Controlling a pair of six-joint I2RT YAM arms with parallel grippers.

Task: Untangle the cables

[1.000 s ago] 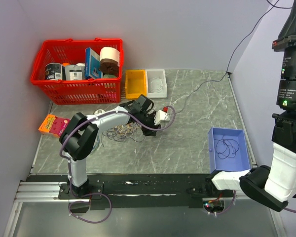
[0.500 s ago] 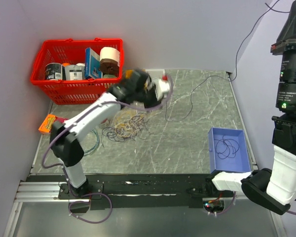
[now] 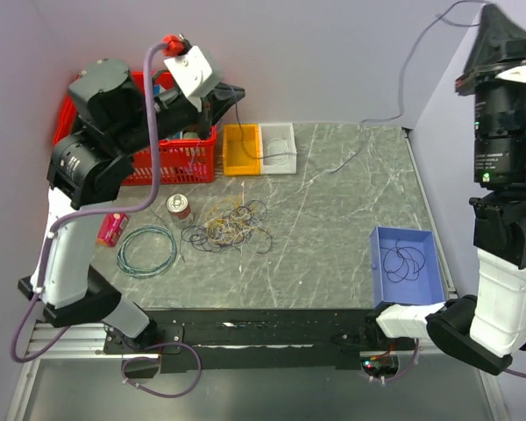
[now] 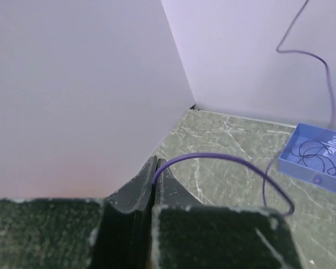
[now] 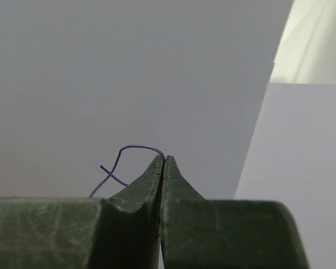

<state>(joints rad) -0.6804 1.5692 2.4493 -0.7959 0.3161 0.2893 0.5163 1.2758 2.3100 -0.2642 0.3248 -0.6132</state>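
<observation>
top external
- left gripper point(image 3: 237, 92): raised high over the far left of the table point(image 3: 333, 228), beside the red basket point(image 3: 158, 158); fingers together on the end of one thin purple cable
- right gripper point(image 3: 489, 13): lifted high at the far right; the view is too small to show its fingers, but the same cable leads up to it
- held cable point(image 3: 351, 153): strung between the two grippers; it sags to the far part of the table, then climbs the right wall; its run near the left fingers is hard to follow
- heap of cables point(image 3: 228, 230): dark, yellow-orange and pale loops lying left of centre on the table, well below and apart from both grippers
- neighbours: a can point(image 3: 179, 207) just left of the heap, a teal hoop point(image 3: 146, 250) further left and nearer
- bins: yellow bin point(image 3: 242, 149) and white bin point(image 3: 279, 149) side by side at the far edge; blue bin point(image 3: 425, 289) near right, with a dark coil inside

left wrist
- left gripper point(image 4: 155, 169): fingers pressed shut, the purple cable pinched at their tips
- held cable point(image 4: 224, 158): arcs right from the tips, drops in a loop, and a further stretch rises up the wall
- blue bin point(image 4: 302, 171): on the table at the right

right wrist
- right gripper point(image 5: 163, 161): fingers closed tip to tip, clamped on the cable
- held cable point(image 5: 131, 148): a short curl left of the tips, crossing itself, against a plain wall
</observation>
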